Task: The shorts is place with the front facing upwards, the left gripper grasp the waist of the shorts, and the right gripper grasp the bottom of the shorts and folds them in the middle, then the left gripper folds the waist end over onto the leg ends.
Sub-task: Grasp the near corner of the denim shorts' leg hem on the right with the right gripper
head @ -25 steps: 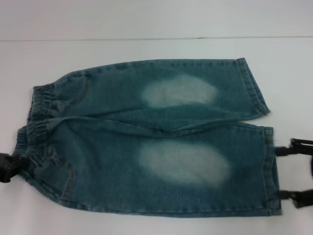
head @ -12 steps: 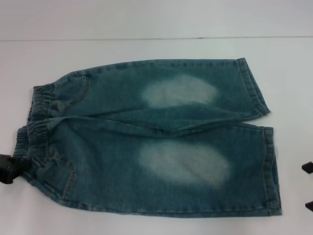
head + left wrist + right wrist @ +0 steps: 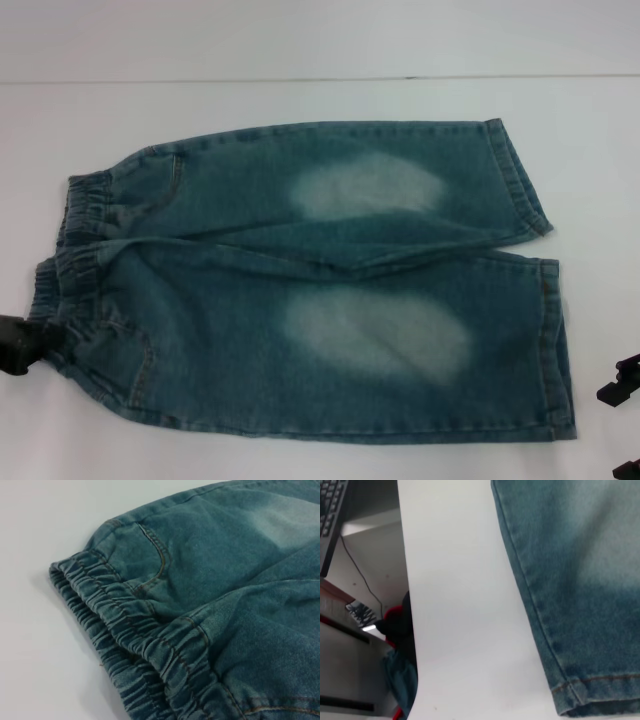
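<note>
Worktop (image 3: 300,60): plain white and matte, lying under everything I am seeing; a thin dark seam is running across its far side.
Room: my right wrist view is looking past the worktop's edge to a dark keyboard (image 3: 331,510), a thin cable and some red and blue clutter lower down.
Shorts (image 3: 310,280): lying flat, front up, legs pointing to my right, two pale patches showing.
Waist (image 3: 75,235): ruffled band at my left; my left wrist view is showing it close up, with a stitched pocket just beside it.
Leg hems (image 3: 550,340): flat on the worktop at my right.
Left hand (image 3: 18,345): sitting at the near corner of the waist, touching the cloth; I cannot tell whether it is pinching.
Right hand (image 3: 620,425): two black tips spread apart, just off the near hem, not touching.
Change: a second ago my right hand was right against the near hem; now it is sitting lower and clear of it. My left hand is staying put.
</note>
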Motion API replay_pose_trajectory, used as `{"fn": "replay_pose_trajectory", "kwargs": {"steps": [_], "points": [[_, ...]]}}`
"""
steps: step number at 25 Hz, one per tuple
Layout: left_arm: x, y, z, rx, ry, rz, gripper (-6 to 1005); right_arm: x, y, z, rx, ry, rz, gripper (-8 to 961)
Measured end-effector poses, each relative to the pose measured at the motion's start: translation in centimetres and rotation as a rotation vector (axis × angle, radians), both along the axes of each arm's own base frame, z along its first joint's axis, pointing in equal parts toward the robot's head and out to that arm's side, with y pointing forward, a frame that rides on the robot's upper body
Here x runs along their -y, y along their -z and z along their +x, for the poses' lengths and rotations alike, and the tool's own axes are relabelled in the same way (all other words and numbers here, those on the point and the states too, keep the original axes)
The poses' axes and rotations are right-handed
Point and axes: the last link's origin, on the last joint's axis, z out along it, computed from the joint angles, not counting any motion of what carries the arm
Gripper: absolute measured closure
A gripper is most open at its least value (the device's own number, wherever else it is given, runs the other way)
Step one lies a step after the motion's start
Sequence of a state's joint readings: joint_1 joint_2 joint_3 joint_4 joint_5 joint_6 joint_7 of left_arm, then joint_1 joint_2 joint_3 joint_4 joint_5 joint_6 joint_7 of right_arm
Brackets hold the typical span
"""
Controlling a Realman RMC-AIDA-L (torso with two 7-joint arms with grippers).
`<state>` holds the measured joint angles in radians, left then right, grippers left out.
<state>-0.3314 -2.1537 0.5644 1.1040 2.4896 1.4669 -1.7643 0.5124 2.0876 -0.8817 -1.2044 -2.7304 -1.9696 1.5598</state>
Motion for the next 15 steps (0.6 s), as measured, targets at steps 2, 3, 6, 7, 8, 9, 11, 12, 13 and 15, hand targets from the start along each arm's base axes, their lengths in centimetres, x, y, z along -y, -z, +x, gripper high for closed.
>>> {"fn": "replay_pose_trajectory", "kwargs": {"steps": [2, 3, 6, 7, 8, 9, 11, 12, 13, 15], "points": [[0.0, 0.0, 0.0, 0.001, 0.0, 0.0, 923, -0.1, 0.3, 0.0, 0.011, 0.007, 0.001, 12], [0.0, 0.0, 0.0, 0.0, 0.0, 0.0, 922, -0.2, 0.4, 0.1, 0.016, 0.012, 0.005, 12], [-0.1, 0.1, 0.0, -0.002, 0.0, 0.003, 919, -0.6, 1.1, 0.2, 0.034, 0.028, 0.012, 12], [-0.1, 0.1, 0.0, -0.002, 0.0, 0.002, 918, -0.7, 1.4, 0.2, 0.043, 0.029, 0.011, 12], [-0.1, 0.1, 0.0, -0.002, 0.001, 0.002, 917, -0.7, 1.7, 0.3, 0.052, 0.032, 0.006, 12], [-0.2, 0.1, 0.0, -0.002, 0.002, 0.002, 916, -0.7, 2.0, 0.3, 0.059, 0.032, -0.004, 12], [-0.2, 0.1, 0.1, -0.002, 0.003, 0.003, 914, -0.7, 2.4, 0.3, 0.067, 0.027, -0.02, 12], [-0.2, 0.1, 0.1, -0.002, 0.004, 0.002, 913, -0.7, 2.5, 0.2, 0.064, 0.023, -0.025, 12], [-0.3, 0.1, 0.1, -0.002, 0.004, 0.002, 912, -0.7, 2.6, 0.1, 0.056, 0.016, -0.028, 12], [-0.3, 0.2, 0.1, 0.001, 0.005, 0.0, 910, -0.8, 2.7, -0.2, 0.038, 0.001, -0.03, 13]]}}
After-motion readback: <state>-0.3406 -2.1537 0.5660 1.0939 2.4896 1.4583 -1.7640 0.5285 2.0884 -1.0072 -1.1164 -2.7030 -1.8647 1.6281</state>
